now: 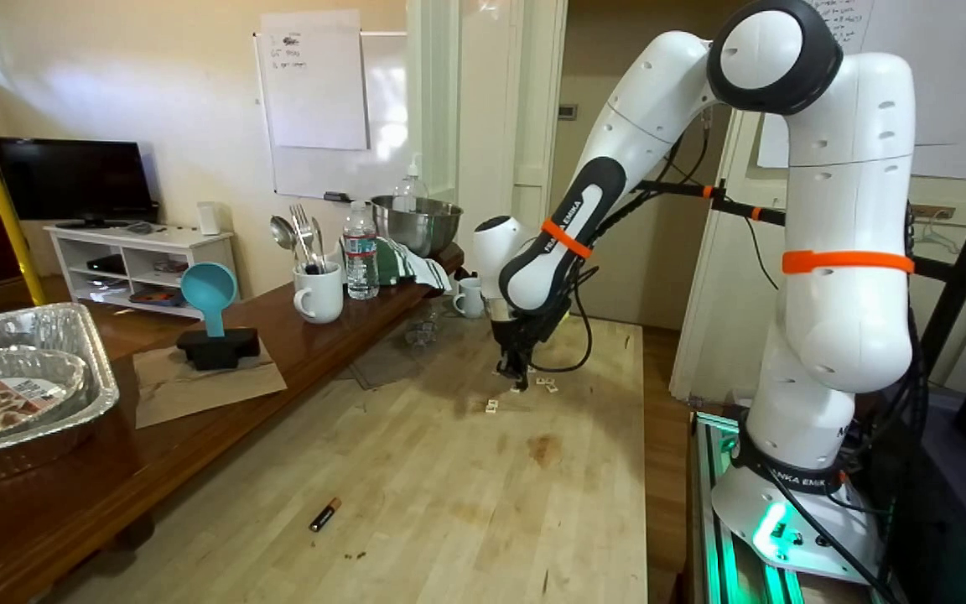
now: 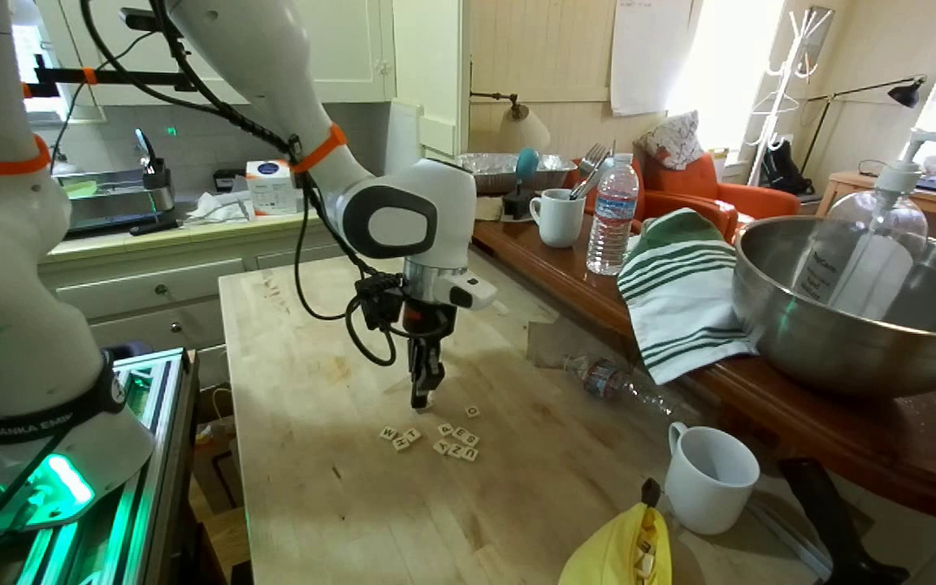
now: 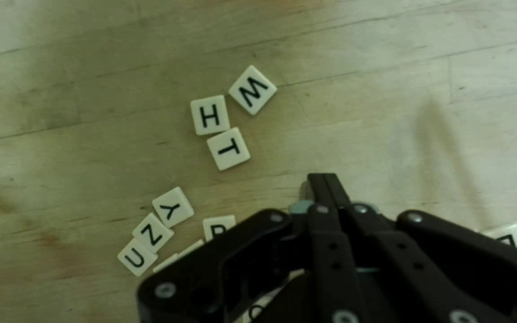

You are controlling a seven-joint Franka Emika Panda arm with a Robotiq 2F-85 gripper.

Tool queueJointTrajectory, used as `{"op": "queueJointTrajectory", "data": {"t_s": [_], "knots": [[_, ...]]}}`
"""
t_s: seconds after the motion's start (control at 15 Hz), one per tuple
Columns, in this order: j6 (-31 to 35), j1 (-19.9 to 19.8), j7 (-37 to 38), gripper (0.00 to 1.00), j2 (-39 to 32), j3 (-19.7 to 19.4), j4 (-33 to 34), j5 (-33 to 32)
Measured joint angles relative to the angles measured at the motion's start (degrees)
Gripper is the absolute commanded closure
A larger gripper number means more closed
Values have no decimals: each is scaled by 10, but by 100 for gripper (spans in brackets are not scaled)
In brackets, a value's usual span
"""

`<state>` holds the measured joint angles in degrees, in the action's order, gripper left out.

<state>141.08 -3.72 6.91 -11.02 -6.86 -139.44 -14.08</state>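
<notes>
My gripper (image 3: pixel 323 176) points down with its two black fingers pressed together and nothing visible between them. Its tips (image 2: pixel 419 404) are just above or at the wooden table; I cannot tell if they touch it. Small cream letter tiles lie around it. In the wrist view, tiles W (image 3: pixel 252 89), H (image 3: pixel 210 115) and T (image 3: pixel 228 148) form a group up and left of the tips. Tiles Y (image 3: pixel 173 206), Z (image 3: pixel 153 232) and U (image 3: pixel 137 257) form a row further left. Another tile (image 3: pixel 510 235) is at right, partly hidden by the gripper. An O tile (image 3: pixel 253 312) is mostly hidden.
On the table are a battery (image 1: pixel 324 514), a yellow banana-shaped pouch (image 2: pixel 622 552), a white mug (image 2: pixel 710 479) and a lying plastic bottle (image 2: pixel 610 379). A raised brown counter (image 1: pixel 156 453) along one side carries a foil tray (image 1: pixel 101 369), a cutlery mug (image 1: pixel 319 294) and a steel bowl (image 2: pixel 858 357).
</notes>
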Motion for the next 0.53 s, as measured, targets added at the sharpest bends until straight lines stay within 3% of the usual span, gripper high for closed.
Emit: {"op": "queueJointTrajectory", "data": {"t_s": [0.27, 0.53], "knots": [[-38, 0, 33, 100, -9, 6, 20, 62], [-39, 0, 36, 100, -8, 6, 21, 74]]}}
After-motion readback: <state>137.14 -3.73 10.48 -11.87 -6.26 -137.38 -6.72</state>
